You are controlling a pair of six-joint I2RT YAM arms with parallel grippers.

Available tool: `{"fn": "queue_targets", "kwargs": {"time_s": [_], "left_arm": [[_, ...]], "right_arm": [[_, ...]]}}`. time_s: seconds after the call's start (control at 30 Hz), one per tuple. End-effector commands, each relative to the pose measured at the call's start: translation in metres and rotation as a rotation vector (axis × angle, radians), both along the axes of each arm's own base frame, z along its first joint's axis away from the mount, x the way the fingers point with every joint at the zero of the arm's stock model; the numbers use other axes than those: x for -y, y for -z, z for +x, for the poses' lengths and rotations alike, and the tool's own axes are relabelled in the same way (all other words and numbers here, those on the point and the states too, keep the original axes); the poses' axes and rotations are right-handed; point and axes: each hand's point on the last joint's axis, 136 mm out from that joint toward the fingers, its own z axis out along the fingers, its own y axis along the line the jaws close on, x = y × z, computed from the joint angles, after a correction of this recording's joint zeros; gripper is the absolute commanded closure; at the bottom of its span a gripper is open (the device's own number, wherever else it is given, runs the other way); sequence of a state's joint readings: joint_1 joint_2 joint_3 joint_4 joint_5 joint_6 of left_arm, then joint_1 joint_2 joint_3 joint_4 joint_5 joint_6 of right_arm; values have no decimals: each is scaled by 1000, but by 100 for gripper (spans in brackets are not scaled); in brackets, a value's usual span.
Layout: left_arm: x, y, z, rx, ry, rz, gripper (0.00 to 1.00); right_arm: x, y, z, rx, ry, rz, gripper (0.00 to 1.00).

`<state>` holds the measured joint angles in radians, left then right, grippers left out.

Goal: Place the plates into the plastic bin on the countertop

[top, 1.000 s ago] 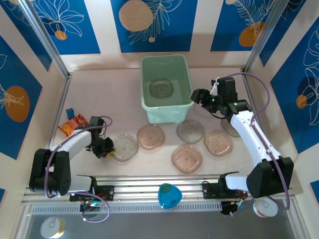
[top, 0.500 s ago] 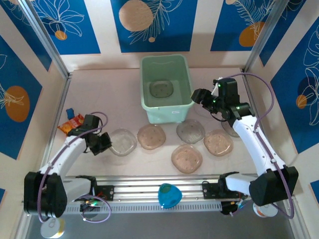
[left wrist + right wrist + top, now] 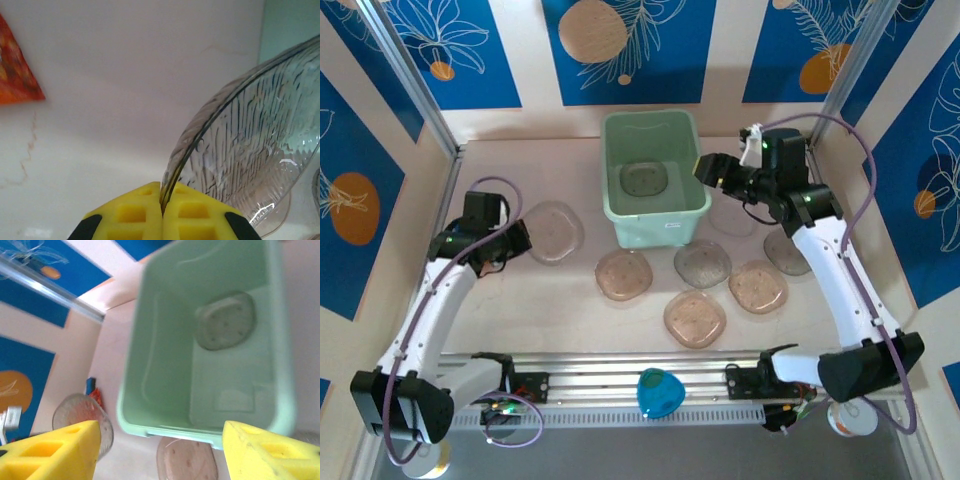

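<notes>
Yellow pads of L gripper are pressed together on the rim of a clear ribbed plate — jaws closed, rim pinched between them. The plate is tilted in the wrist view, far edge up; can't tell whether its low edge touches the countertop. Top cam puts it left of the plastic bin, near it but apart, with L arm reaching fwd along the left side. An orange packet lies on the surface beyond the pads, upper left of the wrist view.

R gripper: jaws spread wide, nothing between them, hovering at the bin's right rim. R wrist cam looks down into the tub — one greyish plate lies flat on the bin floor.

Other plates lie flat on the countertop on the near side of the bin:
- pinkish plate, just in front of the bin's left corner
- grey plate, beside it to the right
- second pinkish plate, further right
- brownish plate, nearest the arm bases
- fifth plate, greyish, partly hidden under R forearm
</notes>
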<state>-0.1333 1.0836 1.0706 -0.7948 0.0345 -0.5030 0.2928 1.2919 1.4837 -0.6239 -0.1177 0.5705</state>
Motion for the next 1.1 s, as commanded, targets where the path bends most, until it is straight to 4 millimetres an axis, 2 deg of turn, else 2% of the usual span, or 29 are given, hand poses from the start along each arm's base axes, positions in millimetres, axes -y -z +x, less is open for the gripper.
{"fn": "queue_targets", "kwargs": {"time_s": [0.0,0.1,0.2,0.37,0.5,0.7,0.9,1.07], "left_arm": [[-9,-32,3,74,38,104,100],[-11,-55,9,136,52,132,100],[-2,-76,18,195,98,112,100],[27,-105,34,262,205,4,100],[47,-117,40,270,279,-76,100],[75,-119,37,244,375,-129,100],[97,-114,33,219,450,-120,100],[114,-117,28,223,510,-107,100]], "right_arm": [[-35,-9,-15,41,-177,-80,36],[-64,-13,-19,77,-261,-140,37],[-90,-9,-19,84,-327,-191,39],[-122,-2,-15,93,-392,-232,43],[-141,-6,-15,138,-444,-247,44],[-152,-5,-16,174,-482,-262,46],[-154,5,-17,153,-500,-274,49],[-149,12,-11,134,-462,-301,51]]}}
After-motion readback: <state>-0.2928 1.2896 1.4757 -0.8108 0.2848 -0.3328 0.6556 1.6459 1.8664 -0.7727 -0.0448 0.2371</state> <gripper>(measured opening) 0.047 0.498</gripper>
